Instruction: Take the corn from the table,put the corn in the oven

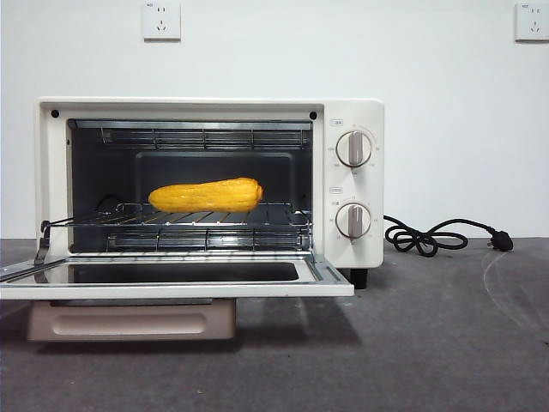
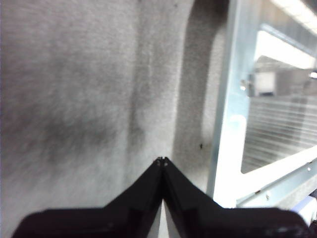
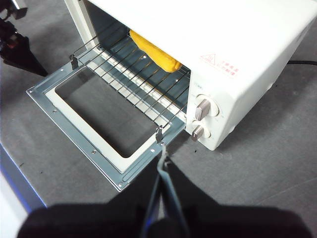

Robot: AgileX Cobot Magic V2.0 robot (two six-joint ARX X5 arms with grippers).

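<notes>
Pressed together and empty, the jaws of the right gripper point(image 3: 162, 159) are held above the outer corner of the lowered oven door point(image 3: 74, 111); the left gripper point(image 2: 161, 160), likewise closed on nothing, hangs over the table point(image 2: 74, 99) beside that door's edge. The corn point(image 1: 207, 195) is seen lying lengthwise on the wire rack point(image 1: 171, 218) inside the oven point(image 1: 356, 116). Placement is judged done; any retreat should be kept clear of the door.

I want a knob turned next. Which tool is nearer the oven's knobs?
Right. The right tool is above the corner of the open door by the knobs; the left tool is over the table beyond the door's opposite side.
</notes>
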